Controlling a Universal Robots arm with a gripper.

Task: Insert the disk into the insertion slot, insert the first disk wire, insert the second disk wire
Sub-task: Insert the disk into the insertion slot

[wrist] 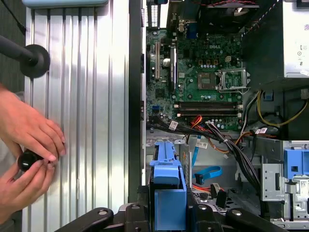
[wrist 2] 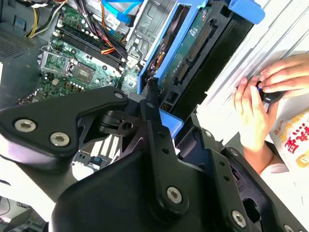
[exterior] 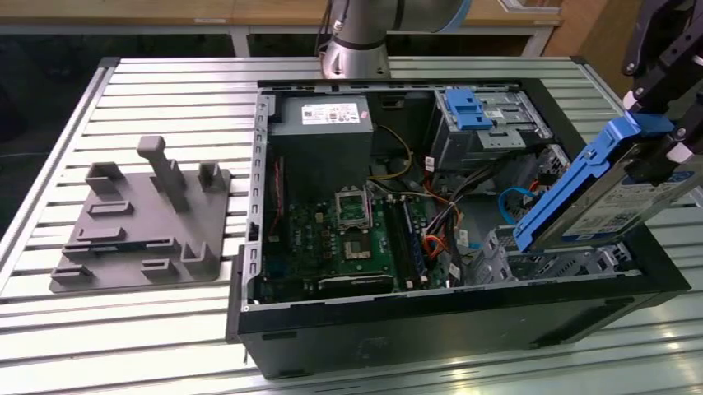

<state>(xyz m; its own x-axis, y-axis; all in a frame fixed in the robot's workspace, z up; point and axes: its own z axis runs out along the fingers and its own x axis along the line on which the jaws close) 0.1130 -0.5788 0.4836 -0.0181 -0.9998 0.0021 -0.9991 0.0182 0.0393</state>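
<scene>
Exterior view: at the right edge of the frame the black gripper reaches down from the upper right, its fingers pressed together on the disk and pinching it by its bright blue carrier. The disk hangs steeply tilted, its high end under the gripper and its low end at the mouth of the insertion slot, the silver perforated cage in the lower right corner of the open computer case; it is not seated flat in the cage. Just beside the disk's low end, toward the frame's centre, the second disk wire curls loose inside the case, with an orange-red cable near it. The taller bay with a blue latch stands in the upper middle right, the motherboard lies at centre, and the power supply sits above it. The case rests on a slatted metal table, and a grey fixture lies at the left, close beside the case. In the first wrist view a person's two hands hold a small dark object over the table beside the case.
</scene>
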